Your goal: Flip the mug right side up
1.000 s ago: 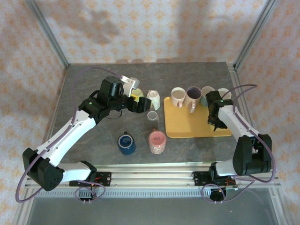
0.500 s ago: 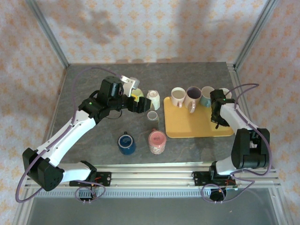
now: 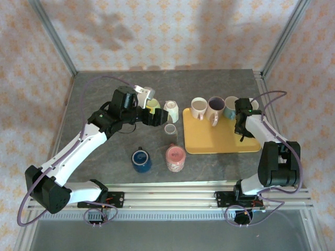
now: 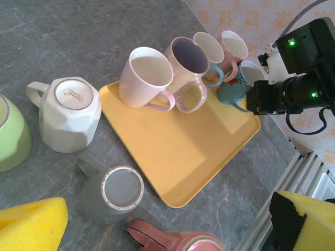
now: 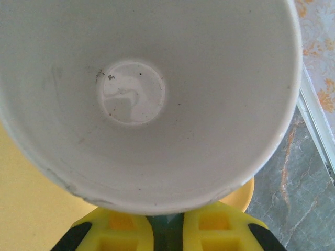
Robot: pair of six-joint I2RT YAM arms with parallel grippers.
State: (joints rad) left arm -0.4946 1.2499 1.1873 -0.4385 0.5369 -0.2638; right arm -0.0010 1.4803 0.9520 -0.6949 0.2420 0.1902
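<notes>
My right gripper (image 5: 167, 222) is shut on the teal handle of a white-lined mug (image 5: 152, 89), whose mouth faces the wrist camera. From above, this mug (image 3: 250, 104) sits at the back right corner of the yellow tray (image 3: 209, 141), with the right gripper (image 3: 242, 119) beside it. Two mugs stand upside down on the table left of the tray: a white faceted one (image 4: 68, 112) and a grey one (image 4: 119, 191). My left gripper (image 3: 157, 116) hovers open above them, its yellow fingers (image 4: 31, 225) spread wide and holding nothing.
Four upright mugs, cream (image 3: 199, 108), purple (image 3: 215, 109), teal and pink (image 3: 231, 106), line the tray's back edge. A green mug (image 4: 10, 133) stands by the left gripper. A blue mug (image 3: 141, 159) and a pink mug (image 3: 175, 158) stand near the front. Frame rails border the table.
The right arm has swung slightly inward and its wrist has edged toward the back of the tray, still gripping the mug. The left arm has not moved.
</notes>
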